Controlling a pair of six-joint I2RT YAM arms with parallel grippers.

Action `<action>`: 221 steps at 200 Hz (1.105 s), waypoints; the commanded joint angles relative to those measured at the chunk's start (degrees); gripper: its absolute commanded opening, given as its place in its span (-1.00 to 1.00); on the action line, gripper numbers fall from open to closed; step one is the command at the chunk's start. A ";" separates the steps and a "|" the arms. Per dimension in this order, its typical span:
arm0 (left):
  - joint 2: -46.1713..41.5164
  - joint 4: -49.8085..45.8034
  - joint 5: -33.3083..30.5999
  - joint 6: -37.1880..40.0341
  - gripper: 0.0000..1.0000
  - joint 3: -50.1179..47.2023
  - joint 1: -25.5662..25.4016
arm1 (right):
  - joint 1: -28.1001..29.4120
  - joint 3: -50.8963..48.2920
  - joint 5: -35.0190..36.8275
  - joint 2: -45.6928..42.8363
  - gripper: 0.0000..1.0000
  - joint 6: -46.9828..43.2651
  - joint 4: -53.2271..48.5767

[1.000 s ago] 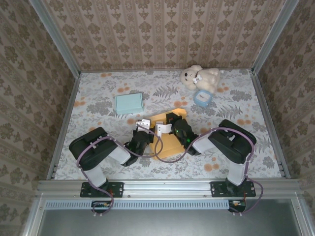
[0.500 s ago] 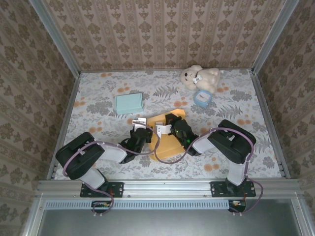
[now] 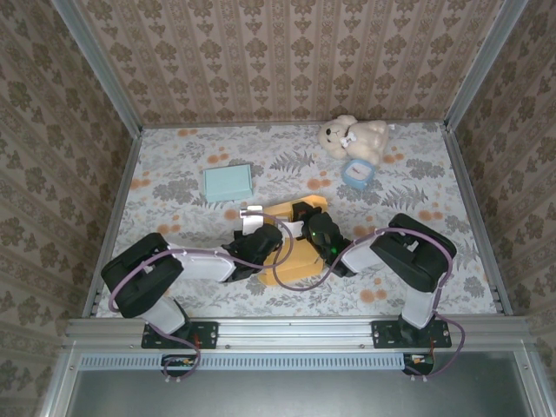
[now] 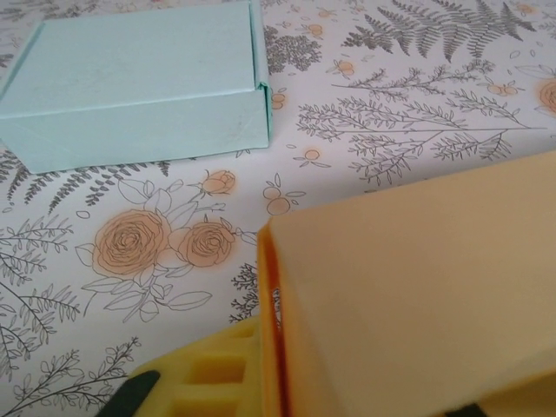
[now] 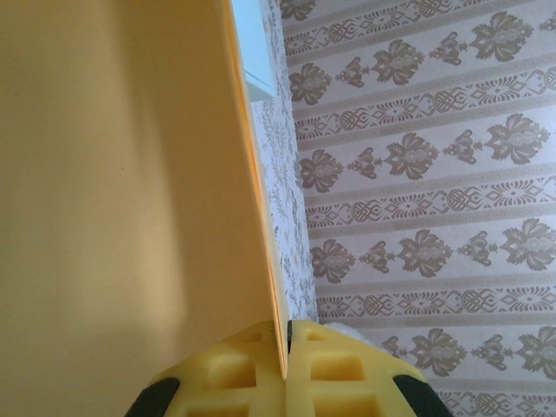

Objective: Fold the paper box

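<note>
Orange paper box (image 4: 417,278); mint box (image 4: 130,78); floral tablecloth (image 4: 417,104); bear (image 3: 352,136) seemingly cream

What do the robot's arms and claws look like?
The left arm and right arm are both chunky and black, and each has a purple cable looping along it. A tiny green light glows on the right one. The left claw and right claw have bright yellow fingers with square hollows and black corners.

Ahead and left of the left claw (image 3: 256,221), bare flowered tabletop (image 3: 174,187) lies open up to a teal box (image 3: 228,182). Beyond the right claw (image 3: 294,217), the orange box blocks the way.
</note>
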 commanded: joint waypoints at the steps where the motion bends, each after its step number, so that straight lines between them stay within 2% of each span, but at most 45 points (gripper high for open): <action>1: 1.41 -1.67 -6.03 0.76 -0.83 1.05 0.92 | 1.18 -2.46 -2.96 -0.90 -1.00 4.78 -7.29; 27: 2.18 -1.70 -6.97 0.69 -1.00 1.87 0.98 | 2.21 -2.90 -3.07 -2.07 -1.00 5.82 -7.89; 61: 3.64 -1.92 -9.08 -0.53 -1.00 2.70 1.28 | 3.05 -2.78 -3.35 -1.59 -1.00 6.96 -9.16; 79: 3.96 -1.72 -8.16 -0.60 -1.00 2.96 2.64 | 3.34 -2.47 -3.32 -0.95 -1.00 6.97 -9.59; 131: 6.75 7.03 -5.90 3.78 -1.00 2.40 7.68 | 4.00 -2.21 -4.21 0.17 -1.00 7.41 -10.06; 163: 8.78 7.44 -6.33 3.28 -1.00 3.74 7.92 | 4.13 -1.77 -3.73 1.40 -1.00 7.19 -9.71; 187: 8.74 9.44 -4.01 3.32 -0.86 2.87 8.87 | 4.11 -1.50 -3.69 1.66 -1.00 7.59 -9.89; 221: 6.57 14.21 4.12 6.00 -0.66 -0.19 10.32 | 4.11 -0.65 -2.57 2.21 -1.00 7.94 -10.40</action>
